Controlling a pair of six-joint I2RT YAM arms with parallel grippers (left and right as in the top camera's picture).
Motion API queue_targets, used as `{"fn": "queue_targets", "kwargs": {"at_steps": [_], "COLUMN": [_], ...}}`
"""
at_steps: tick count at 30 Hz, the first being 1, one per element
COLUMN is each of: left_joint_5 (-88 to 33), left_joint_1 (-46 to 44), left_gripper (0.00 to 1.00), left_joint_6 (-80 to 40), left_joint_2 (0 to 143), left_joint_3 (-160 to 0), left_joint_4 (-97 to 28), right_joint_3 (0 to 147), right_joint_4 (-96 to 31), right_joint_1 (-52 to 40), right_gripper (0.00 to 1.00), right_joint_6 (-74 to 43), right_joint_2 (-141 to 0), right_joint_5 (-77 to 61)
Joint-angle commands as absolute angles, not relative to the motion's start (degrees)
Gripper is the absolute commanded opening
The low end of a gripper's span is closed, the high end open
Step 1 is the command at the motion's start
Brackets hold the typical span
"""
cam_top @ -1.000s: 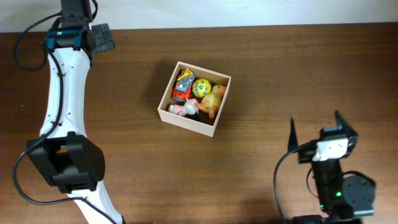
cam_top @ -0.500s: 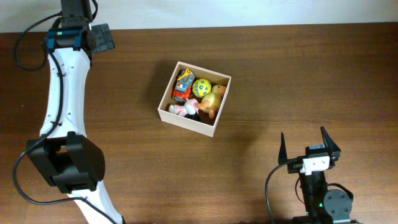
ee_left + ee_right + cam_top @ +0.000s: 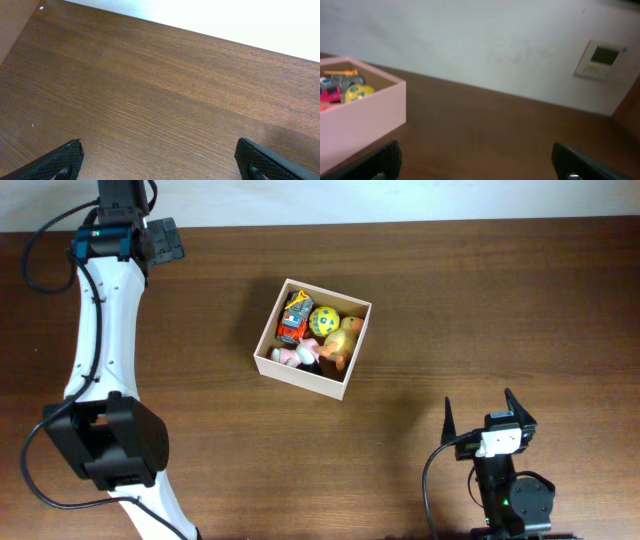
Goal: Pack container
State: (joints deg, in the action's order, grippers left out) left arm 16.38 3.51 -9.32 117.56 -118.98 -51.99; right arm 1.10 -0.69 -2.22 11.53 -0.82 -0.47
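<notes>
Toys [image 3: 322, 330] fill the container [image 3: 300, 376]; left gripper [image 3: 157, 150], right gripper [image 3: 478, 404] spread, well apart from it.

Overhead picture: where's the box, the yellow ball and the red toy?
container [image 3: 300, 377]: overhead view, on its near outer wall.
yellow ball [image 3: 323, 319]: overhead view, on its spotted top.
red toy vehicle [image 3: 293, 321]: overhead view, on its body.

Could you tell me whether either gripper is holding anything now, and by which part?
Nothing is held: the left gripper and the right gripper are both open and empty, away from the cream-walled square container.
</notes>
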Motion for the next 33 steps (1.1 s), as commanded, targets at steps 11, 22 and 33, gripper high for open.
{"fn": "queue_targets", "kwargs": {"at_steps": [11,22,33], "left_joint_5": [16.75,16.75,16.75], "left_joint_1": [3.49,3.49,3.49], "left_gripper": [0.99,0.99,0.99], "left_joint_6": [-10.02,-10.02,-10.02], "left_joint_2": [117.43,117.43,117.43], "left_joint_3": [-119.13,-119.13,-119.13], "left_joint_4": [-51.90,-51.90,-51.90], "right_joint_3": [0.32,0.32,0.32], "right_joint_4": [-4.45,-4.45,-4.45], "right_joint_1": [-1.76,-1.76,-1.76], "right_gripper": [0.99,0.99,0.99], "right_joint_6": [10.04,10.04,10.04], "right_joint_2": [-0.25,-0.32,-0.32], "right_joint_5": [-0.99,-0.99,-0.99]}}
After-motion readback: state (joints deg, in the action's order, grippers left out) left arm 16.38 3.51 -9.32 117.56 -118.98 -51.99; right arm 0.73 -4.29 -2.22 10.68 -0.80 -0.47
